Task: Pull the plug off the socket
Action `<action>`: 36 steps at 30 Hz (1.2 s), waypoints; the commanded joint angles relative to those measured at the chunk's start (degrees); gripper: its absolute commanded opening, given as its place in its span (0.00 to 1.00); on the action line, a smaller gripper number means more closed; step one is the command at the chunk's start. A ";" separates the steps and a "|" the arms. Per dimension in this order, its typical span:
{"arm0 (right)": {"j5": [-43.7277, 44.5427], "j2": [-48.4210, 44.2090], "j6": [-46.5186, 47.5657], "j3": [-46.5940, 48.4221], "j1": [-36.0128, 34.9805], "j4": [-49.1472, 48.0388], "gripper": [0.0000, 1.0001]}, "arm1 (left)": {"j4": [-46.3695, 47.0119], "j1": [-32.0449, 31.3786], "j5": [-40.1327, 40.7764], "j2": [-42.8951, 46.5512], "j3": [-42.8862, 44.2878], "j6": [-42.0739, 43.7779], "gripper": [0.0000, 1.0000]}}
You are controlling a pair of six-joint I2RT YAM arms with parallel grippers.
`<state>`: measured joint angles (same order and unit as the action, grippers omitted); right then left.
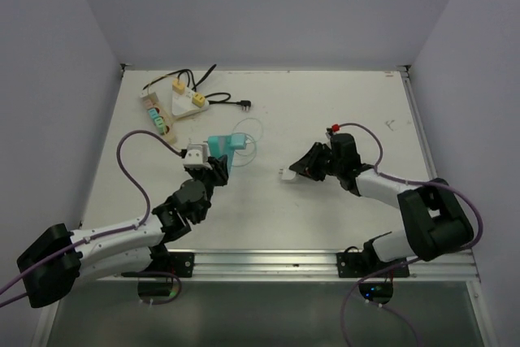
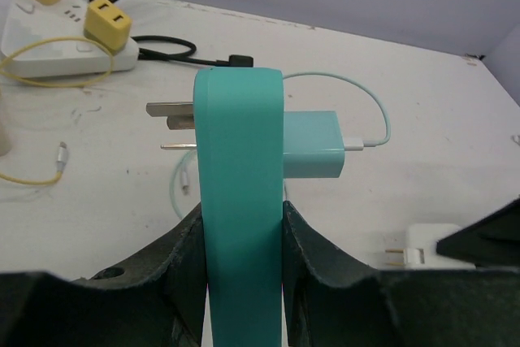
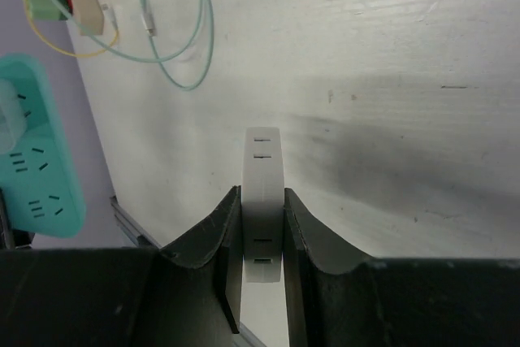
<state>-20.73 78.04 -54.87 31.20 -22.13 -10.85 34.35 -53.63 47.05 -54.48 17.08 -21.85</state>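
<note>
The white worktop (image 1: 341, 103) carried both of your arms, the left arm (image 1: 122, 237) reaching up toward centre-left and the right arm (image 1: 406, 201) bent inward from the right.

Your left end effector (image 2: 241, 233) was clamped on the teal socket strip (image 2: 240, 160), one finger pressed on each long side. In the left wrist view the strip stood upright and edge-on. A teal charger (image 2: 313, 145) sat against its right face, with a white connector (image 2: 366, 142) and a pale teal cable (image 2: 375, 107) leading off it. Metal prongs (image 2: 171, 109) projected at its left face.

Your right end effector (image 3: 262, 217) was closed on the white plug (image 3: 262, 193), which filled the gap between the fingers. The plug was out of the socket strip and well apart from it, with bare worktop between the two in the top view. Its prongs pointed toward the strip in the left wrist view.

At the back left of the worktop lay a white extension block (image 2: 57, 50) with yellow plugs (image 2: 110, 20) seated in it. A black cable (image 1: 223, 97) ran just beside it.
</note>
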 commanded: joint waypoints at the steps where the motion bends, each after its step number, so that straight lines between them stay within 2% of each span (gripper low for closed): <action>1: -3.96 5.96 4.42 2.19 0.94 -9.62 0.00 | -0.07 0.19 -7.05 1.83 -1.87 -4.96 0.00; 6: -5.37 14.05 2.67 2.03 2.79 -17.70 0.02 | -0.07 0.19 -10.48 1.31 -2.58 -5.40 0.00; 7: -5.46 14.68 2.40 1.33 3.75 -18.50 0.05 | 0.02 0.19 -10.83 1.30 -2.75 -5.40 0.00; 8: -5.55 15.47 2.31 1.06 4.11 -19.55 0.13 | 0.10 0.19 -11.36 1.22 -2.84 -5.40 0.00; 10: -5.90 16.88 2.84 0.36 5.77 -19.65 0.20 | 0.37 0.19 -11.80 0.78 -3.19 -5.49 0.00; 14: -6.52 16.27 4.24 -0.96 8.50 -18.34 0.50 | 0.81 0.19 -12.86 0.34 -3.55 -5.84 0.00; 15: -6.25 15.48 5.12 -1.14 8.94 -17.46 0.67 | 0.90 0.19 -13.03 0.08 -3.55 -5.93 0.00; 18: -3.80 11.53 8.11 -0.97 9.56 -11.66 0.86 | 1.07 0.19 -13.73 -0.28 -3.55 -6.02 0.00; 21: -3.53 6.26 8.47 -0.88 9.47 -8.31 0.90 | 1.51 0.10 -14.70 -0.54 -3.63 -6.10 0.00; 25: -4.76 -0.86 6.27 -1.32 8.42 -7.43 0.91 | 2.21 0.10 -16.02 -1.07 -3.46 -6.10 0.00; 29: -3.19 -7.44 2.76 -1.06 4.56 -8.39 0.91 | 2.83 0.01 -16.81 -1.42 -3.20 -6.54 0.00; 36: 4.63 -8.70 -4.71 -1.05 -5.28 -11.20 0.92 | 3.18 -0.34 -17.25 -1.07 -2.58 -7.33 0.00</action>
<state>-21.39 69.23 -54.74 30.04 -25.21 -19.88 30.85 -53.69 30.09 -56.27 13.17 -27.73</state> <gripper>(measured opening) 0.914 0.386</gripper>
